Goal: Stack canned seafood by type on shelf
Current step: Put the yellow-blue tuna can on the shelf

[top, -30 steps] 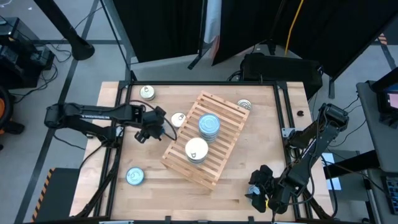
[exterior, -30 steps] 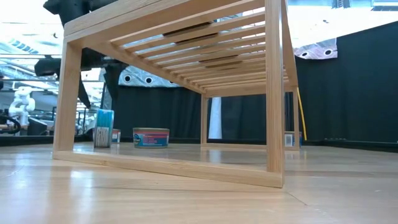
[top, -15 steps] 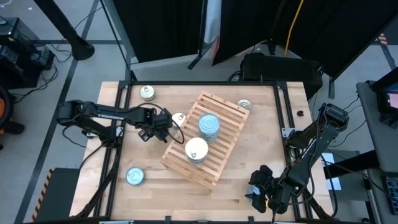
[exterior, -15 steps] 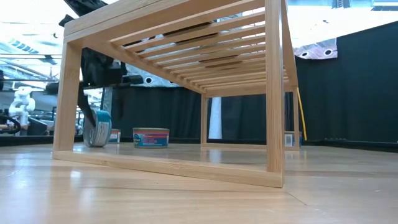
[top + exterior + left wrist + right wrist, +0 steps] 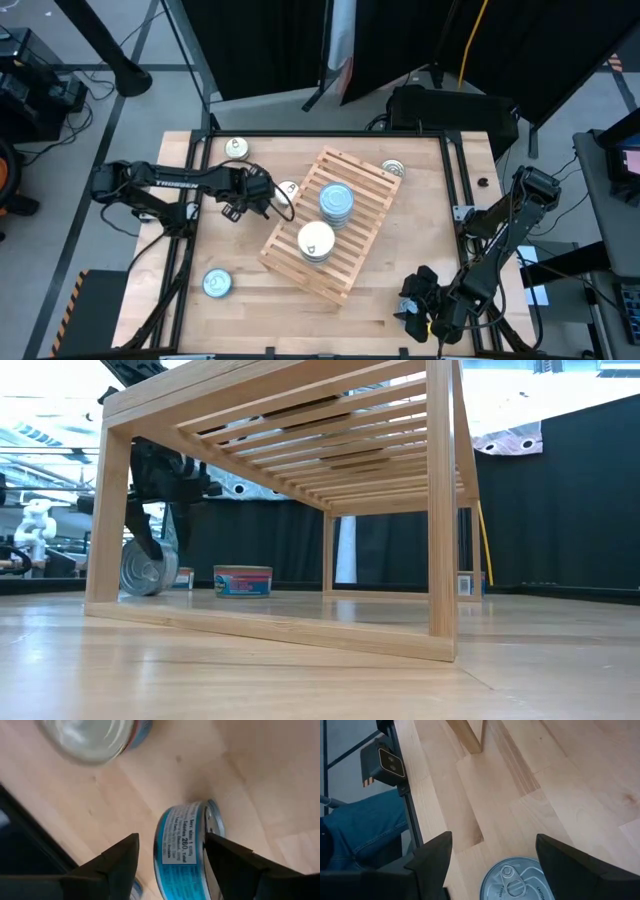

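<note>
1. Two arms work over the bench (image 5: pixel 240 300); the left hand (image 5: pixel 258 190) reaches in from the left of the high view and sits just left of the shelf (image 5: pixel 352 250), which lies diagonally across the centre.
2. Left hand: its fingers (image 5: pixel 117 862) are spread wide on either side of a tilted tin (image 5: pixel 187 847) with a blue-and-white label. The tin stands on edge between them, with a gap showing only on the left side in the left wrist view, so it is bracketed rather than clamped.
3. The low view shows that same tin leaning at the left of the frame, beside the shelf's near left leg, with its silver end facing the camera (the dark fingers come down just above it).
4. On the shelf: a blue-topped stack (image 5: pixel 336 202) near the middle and a white-topped stack (image 5: pixel 316 241) below it towards the lower left.
5. Loose tins on the bench: a white-topped tin (image 5: pixel 236 149) at upper left, a blue-topped tin (image 5: pixel 216 283) at lower left, and a silver tin (image 5: pixel 394 169) touching the shelf's upper right edge.
6. Right hand (image 5: pixel 415 300): parked at lower right of the high view, fingers apart and empty, with a pull-tab tin (image 5: pixel 517 880) lying flat between them in its wrist view.
</note>
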Controlling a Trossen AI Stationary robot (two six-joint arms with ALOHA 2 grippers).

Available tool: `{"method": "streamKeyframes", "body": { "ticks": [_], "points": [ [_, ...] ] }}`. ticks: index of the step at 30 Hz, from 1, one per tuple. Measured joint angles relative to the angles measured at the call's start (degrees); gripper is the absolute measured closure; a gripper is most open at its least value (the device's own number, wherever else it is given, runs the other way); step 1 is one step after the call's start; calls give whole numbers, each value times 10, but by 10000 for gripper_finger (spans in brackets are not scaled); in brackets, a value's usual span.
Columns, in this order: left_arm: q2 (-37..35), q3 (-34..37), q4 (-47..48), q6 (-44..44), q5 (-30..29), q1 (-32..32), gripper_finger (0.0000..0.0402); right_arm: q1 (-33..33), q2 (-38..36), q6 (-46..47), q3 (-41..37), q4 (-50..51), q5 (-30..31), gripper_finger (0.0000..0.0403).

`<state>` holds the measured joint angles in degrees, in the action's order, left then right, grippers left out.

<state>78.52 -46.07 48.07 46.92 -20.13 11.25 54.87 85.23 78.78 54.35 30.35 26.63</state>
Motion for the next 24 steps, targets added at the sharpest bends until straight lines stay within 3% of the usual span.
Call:
{"method": "streamKeyframes", "body": {
  "ticks": [6,16,24],
  "points": [
    [-7,-11,9,-148,-31,17,159,0,0,-4,0,-1,0,124],
    [-12,-11,34,-364,-41,60,86,0,0,-4,0,-3,1,124],
    [-12,-11,75,-691,-56,62,81,0,0,-14,0,-4,5,124]
  ]
}}
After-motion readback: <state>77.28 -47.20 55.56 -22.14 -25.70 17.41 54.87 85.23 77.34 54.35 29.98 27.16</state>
